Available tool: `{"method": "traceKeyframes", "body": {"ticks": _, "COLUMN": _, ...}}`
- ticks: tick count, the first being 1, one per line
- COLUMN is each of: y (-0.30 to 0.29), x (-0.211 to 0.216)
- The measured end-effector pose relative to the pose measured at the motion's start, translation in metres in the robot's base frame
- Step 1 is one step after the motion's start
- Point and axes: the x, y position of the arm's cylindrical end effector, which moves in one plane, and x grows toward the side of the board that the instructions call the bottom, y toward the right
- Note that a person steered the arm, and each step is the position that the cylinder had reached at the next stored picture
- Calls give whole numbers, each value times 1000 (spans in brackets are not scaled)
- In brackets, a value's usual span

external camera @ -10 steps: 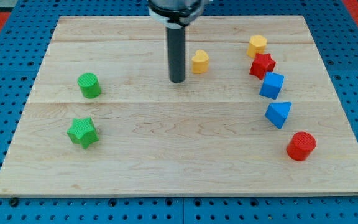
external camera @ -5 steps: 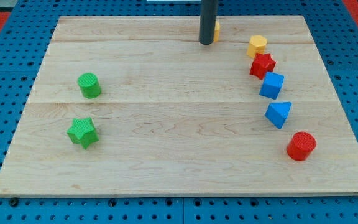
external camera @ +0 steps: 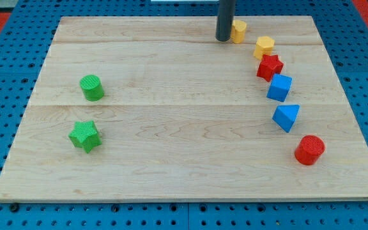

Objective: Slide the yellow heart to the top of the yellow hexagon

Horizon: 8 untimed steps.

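Note:
The yellow heart point(external camera: 239, 30) lies near the board's top edge, up and to the left of the yellow hexagon point(external camera: 264, 46), with a small gap between them. My tip point(external camera: 223, 39) stands against the heart's left side. The rod rises out of the view's top. The hexagon heads a curved row of blocks down the view's right.
Below the hexagon come a red star point(external camera: 269, 67), a blue cube point(external camera: 279, 87), a blue triangular block point(external camera: 287, 117) and a red cylinder point(external camera: 309, 150). A green cylinder point(external camera: 92, 87) and a green star point(external camera: 84, 135) sit at the view's left on the wooden board point(external camera: 171, 166).
My tip moved up and to the right across the board, pushing the yellow heart from the middle toward the top edge and then rightward, closer to the yellow hexagon.

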Motion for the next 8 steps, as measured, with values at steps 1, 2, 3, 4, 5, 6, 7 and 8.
{"method": "traceKeyframes", "body": {"ticks": 1, "y": 27, "x": -8}}
{"method": "traceKeyframes", "body": {"ticks": 2, "y": 47, "x": -10}}
{"method": "traceKeyframes", "body": {"ticks": 3, "y": 19, "x": -13}}
{"method": "traceKeyframes", "body": {"ticks": 4, "y": 20, "x": -31}}
{"method": "traceKeyframes", "body": {"ticks": 5, "y": 47, "x": -39}}
{"method": "traceKeyframes", "body": {"ticks": 6, "y": 54, "x": -31}}
{"method": "traceKeyframes", "body": {"ticks": 7, "y": 33, "x": -30}}
{"method": "traceKeyframes", "body": {"ticks": 8, "y": -26, "x": -9}}
